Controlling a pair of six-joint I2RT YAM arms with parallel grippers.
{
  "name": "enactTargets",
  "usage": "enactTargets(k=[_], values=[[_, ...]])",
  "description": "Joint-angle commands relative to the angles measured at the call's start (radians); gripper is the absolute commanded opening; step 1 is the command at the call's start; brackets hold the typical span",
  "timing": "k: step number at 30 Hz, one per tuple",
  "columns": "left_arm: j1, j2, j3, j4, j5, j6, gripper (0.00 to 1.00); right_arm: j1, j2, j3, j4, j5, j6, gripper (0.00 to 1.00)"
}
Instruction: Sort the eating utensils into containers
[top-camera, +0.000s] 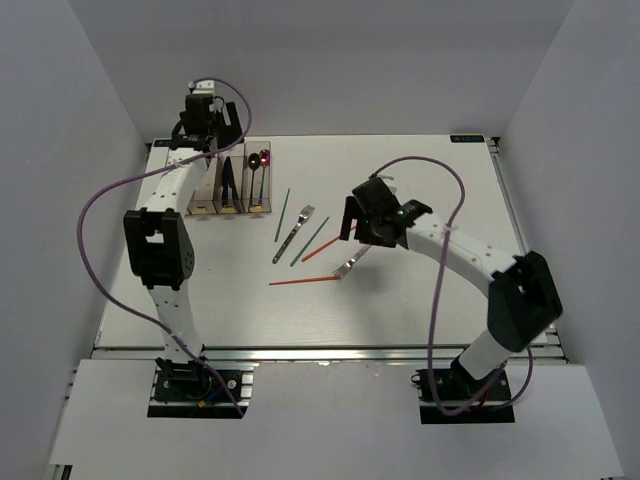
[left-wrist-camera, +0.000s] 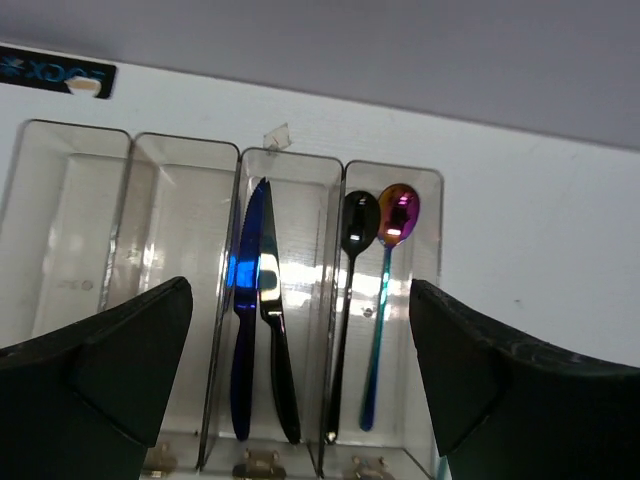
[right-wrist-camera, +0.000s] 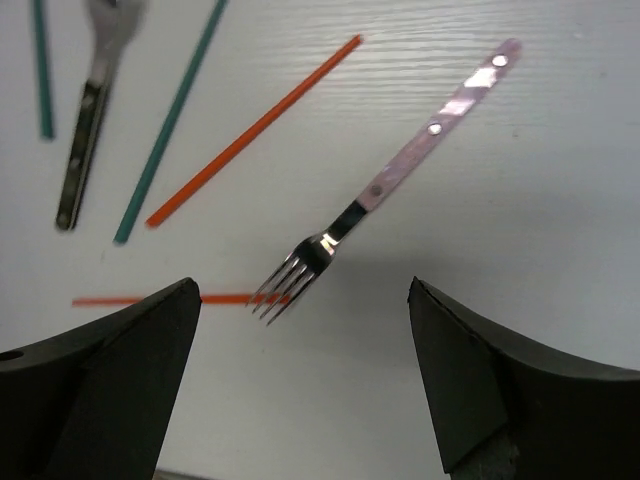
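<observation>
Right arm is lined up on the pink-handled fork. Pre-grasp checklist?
1. Right end effector open, empty: ok.
2. Fork under it: ok, tines roughly centred.
3. Fork clear of neighbours: not ok, tines overlap the orange chopstick tip.
4. Free bin in the containers: ok, two are bare; knives and spoons take the others.
5. Left end effector away from the containers: not ok, it hangs over them, open.

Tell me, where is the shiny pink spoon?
In the left wrist view, the pink spoon lies in the rightmost bin, just right of the black spoon.
</observation>
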Motion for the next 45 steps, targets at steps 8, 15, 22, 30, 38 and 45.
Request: enactTargets(k=[8, 15, 22, 30, 38, 45], values=[[0.003, -0.701, -0.380, -0.140, 0.048, -0.237, 0.98, -0.052, 0.333, 0.268, -0.340, 0.229, 0.415, 0.66], [0.003, -0.924, -0.696, -0.135, 0.106, -0.186, 0.98, -0.055, 0.438, 0.259, -0.288, 0.192, 0.464, 0.52], [0.003, -0.935, -0.784, -0.089, 0.231, -0.207, 0.98, -0.055, 0.501, 0.219, -0.219, 0.186, 0.452, 0.50], [-0.002, -0.945, -0.850, -0.034, 0.340, -0.297, 0.98, -0.040, 0.461, 0.126, -0.185, 0.168, 0.478, 0.00], [-0.261, -0.878, -0.956, 0.178, 0.457, -0.540, 0.98, 0.122, 0.104, -0.109, 0.405, -0.166, -0.149, 0.00], [-0.336, -0.845, -0.994, 0.173, 0.359, -0.574, 0.96, 0.209, -0.087, -0.149, 0.544, -0.357, -0.205, 0.00]])
